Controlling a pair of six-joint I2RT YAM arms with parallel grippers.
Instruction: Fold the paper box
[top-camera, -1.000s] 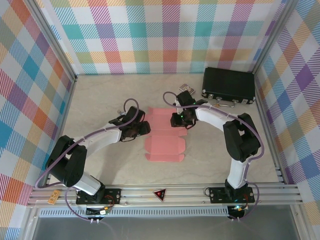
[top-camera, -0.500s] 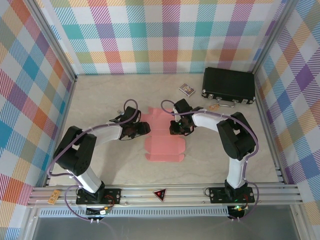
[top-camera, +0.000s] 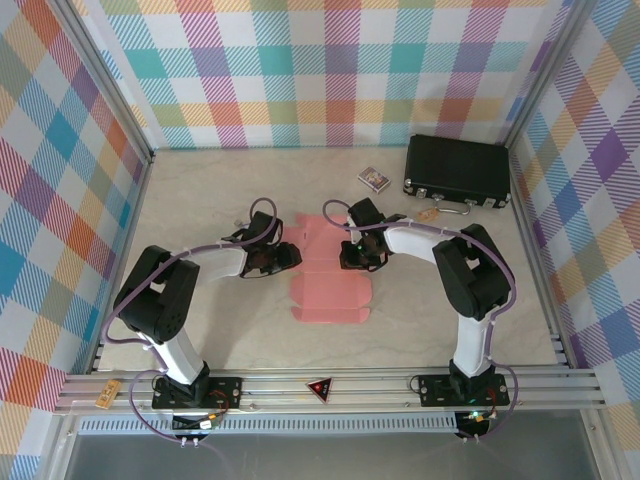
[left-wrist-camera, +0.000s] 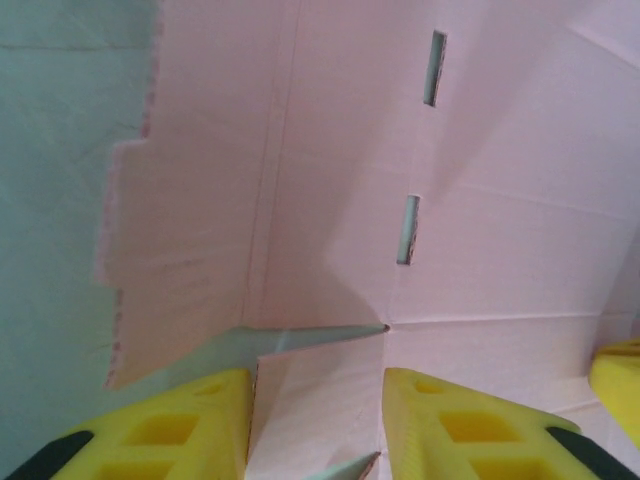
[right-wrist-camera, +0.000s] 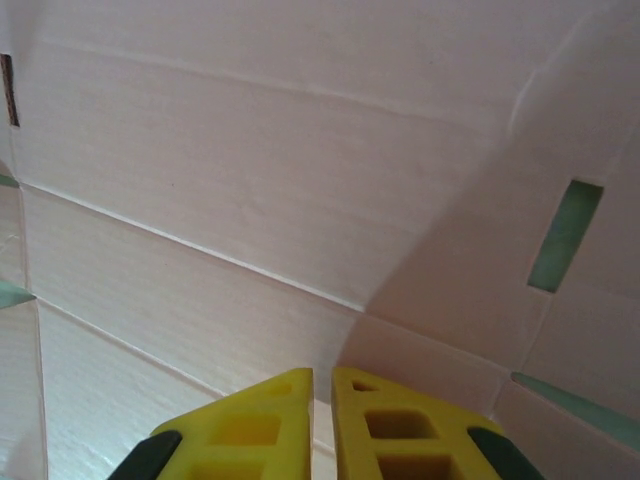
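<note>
The paper box (top-camera: 330, 287) lies as a flat salmon-pink sheet at the middle of the counter (top-camera: 220, 335), between your two arms. Its flaps are spread out and its long side runs away from the bases.

Your left claw (top-camera: 291, 257) sits low at the sheet's left edge, near the far end. From the left wrist, the claw (left-wrist-camera: 318, 385) is partly spread: the yellow fingers (left-wrist-camera: 190, 420) stand apart with a clear gap. A strip of the pink sheet (left-wrist-camera: 480, 200) lies in that gap, right where a cut between two flaps runs in. You cannot say that either finger presses on it. Two narrow slots (left-wrist-camera: 407, 230) show further along the panel, and bare counter (left-wrist-camera: 60, 150) shows past the ragged left edge.

Your right claw (top-camera: 349, 256) is down at the sheet's right edge, across from the left one. From the right wrist, the claw (right-wrist-camera: 322, 375) is drawn narrow, with its fingers (right-wrist-camera: 410, 420) almost meeting. A sliver of pink shows in the slit, so it appears to nip the sheet (right-wrist-camera: 300, 180) (thin card needs little room). One slot (right-wrist-camera: 565, 235) shows to the right, on a panel that seems tilted up.

A black case (top-camera: 458, 168) stands in the far right corner, and a small patterned pack (top-camera: 374, 178) lies just left of it. Both are well apart from the sheet.
</note>
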